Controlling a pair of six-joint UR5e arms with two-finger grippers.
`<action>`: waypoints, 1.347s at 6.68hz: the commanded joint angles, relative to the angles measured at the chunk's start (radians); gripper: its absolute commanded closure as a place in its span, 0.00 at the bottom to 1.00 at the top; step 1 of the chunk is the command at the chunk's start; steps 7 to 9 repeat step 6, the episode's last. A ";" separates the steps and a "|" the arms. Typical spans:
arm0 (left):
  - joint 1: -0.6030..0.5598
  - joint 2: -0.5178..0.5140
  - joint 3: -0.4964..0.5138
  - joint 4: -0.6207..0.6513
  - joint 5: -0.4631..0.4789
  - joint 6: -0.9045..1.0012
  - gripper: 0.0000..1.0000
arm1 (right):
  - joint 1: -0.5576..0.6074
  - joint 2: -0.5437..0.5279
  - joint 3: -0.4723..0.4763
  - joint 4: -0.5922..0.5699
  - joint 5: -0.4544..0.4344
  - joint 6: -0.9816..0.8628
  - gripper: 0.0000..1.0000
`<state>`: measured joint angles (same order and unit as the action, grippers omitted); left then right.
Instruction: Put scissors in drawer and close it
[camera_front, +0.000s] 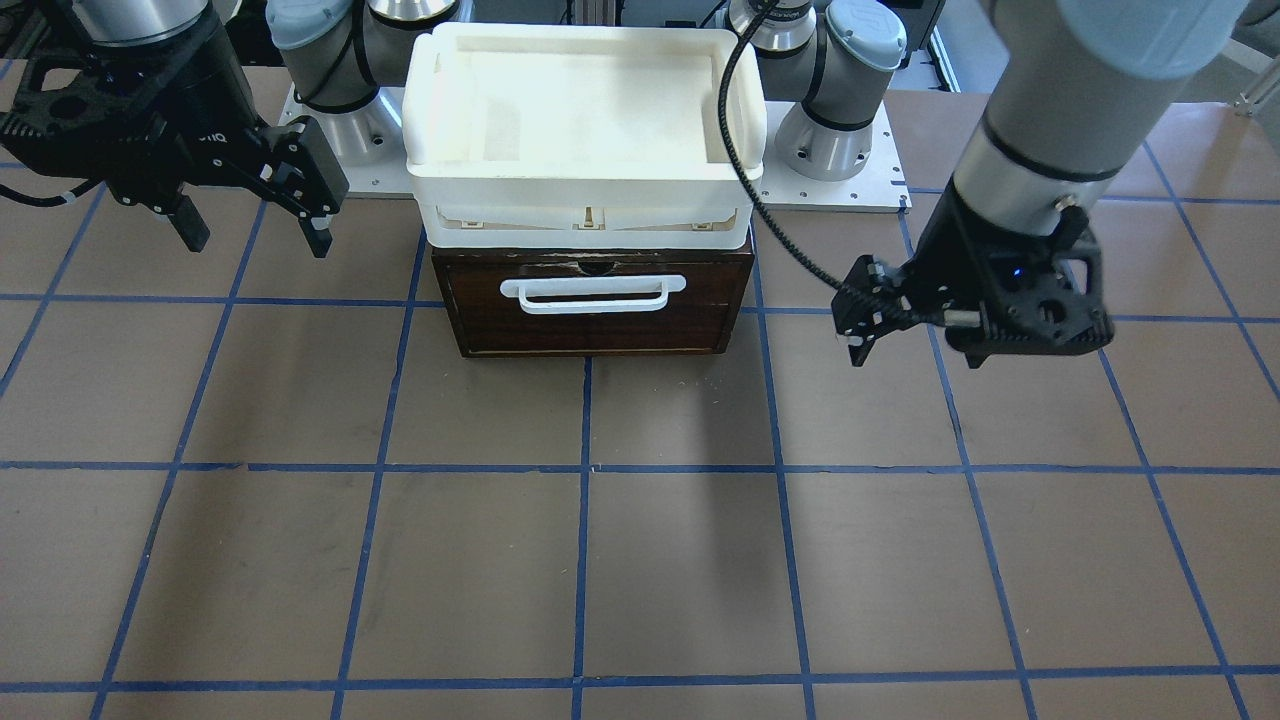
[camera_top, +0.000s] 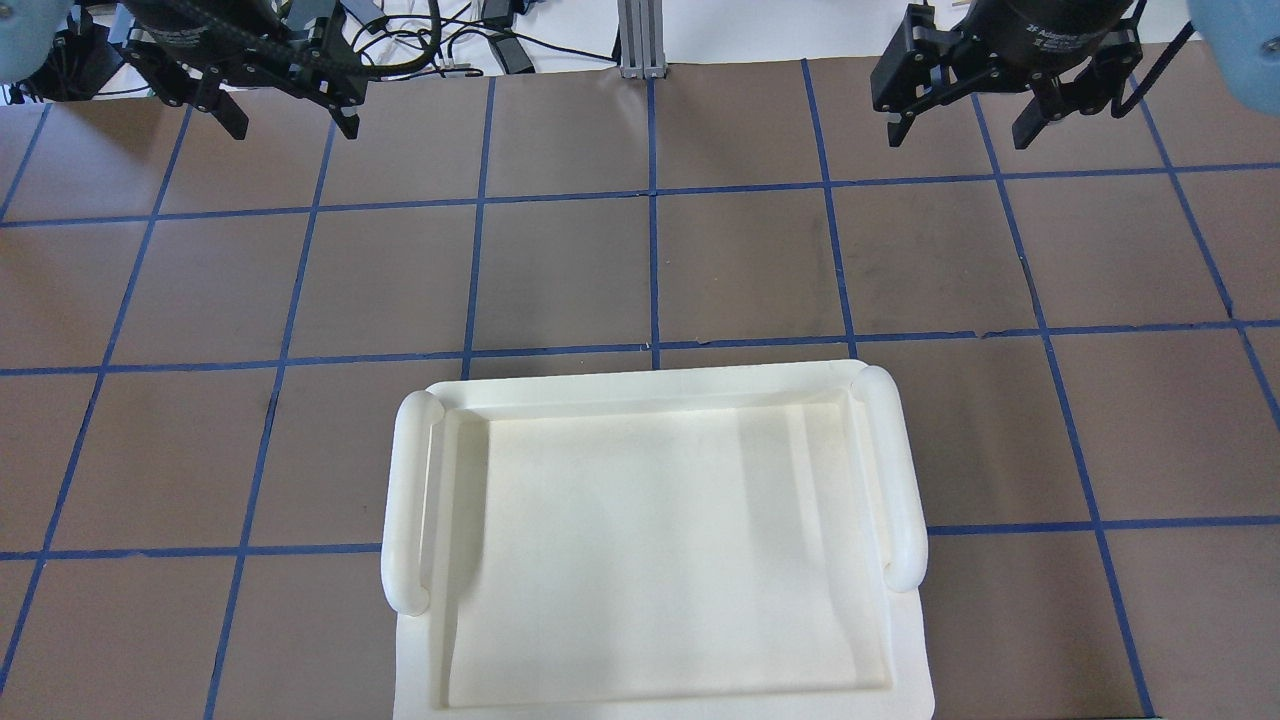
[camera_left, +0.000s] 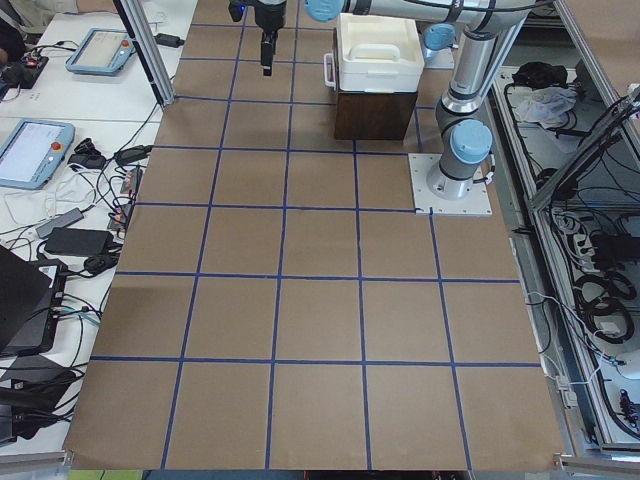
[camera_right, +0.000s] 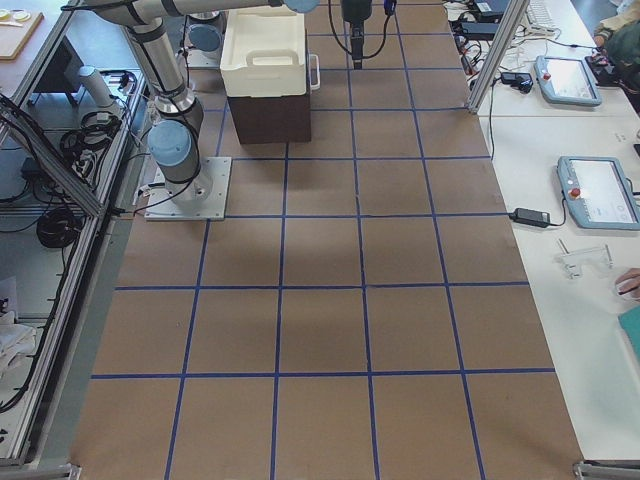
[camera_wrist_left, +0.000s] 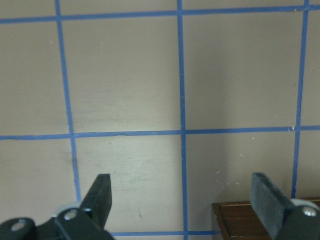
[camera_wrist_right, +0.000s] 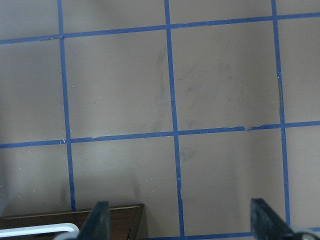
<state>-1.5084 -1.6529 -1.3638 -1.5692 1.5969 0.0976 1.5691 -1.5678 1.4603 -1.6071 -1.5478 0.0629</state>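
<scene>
The drawer (camera_front: 590, 325) is shut: its dark brown front with the white bar handle (camera_front: 592, 292) sits flush under a white plastic tray. The scissors show in no view. My left gripper (camera_front: 858, 328) hovers open and empty to the side of the drawer; it also shows in the overhead view (camera_top: 293, 125). In the left wrist view its fingers (camera_wrist_left: 102, 192) frame bare table and a drawer corner (camera_wrist_left: 245, 220). My right gripper (camera_front: 257, 238) is open and empty on the drawer's other side, also seen in the overhead view (camera_top: 960, 130). The right wrist view shows the drawer's corner (camera_wrist_right: 115, 217).
The white plastic tray (camera_front: 585, 175) rests on top of the drawer box and hides it from above in the overhead view (camera_top: 410, 500). The brown table has blue grid tape lines (camera_front: 585, 467). Both arm bases (camera_front: 840, 140) stand behind the box.
</scene>
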 joint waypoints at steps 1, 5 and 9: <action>0.057 0.065 -0.030 -0.029 -0.005 0.007 0.00 | -0.001 0.000 0.000 0.001 -0.001 0.000 0.00; 0.063 0.088 -0.090 -0.031 -0.012 0.007 0.00 | 0.000 0.000 0.000 0.001 -0.002 0.000 0.00; 0.063 0.088 -0.090 -0.031 -0.009 0.007 0.00 | 0.000 0.000 0.000 0.001 0.000 0.000 0.00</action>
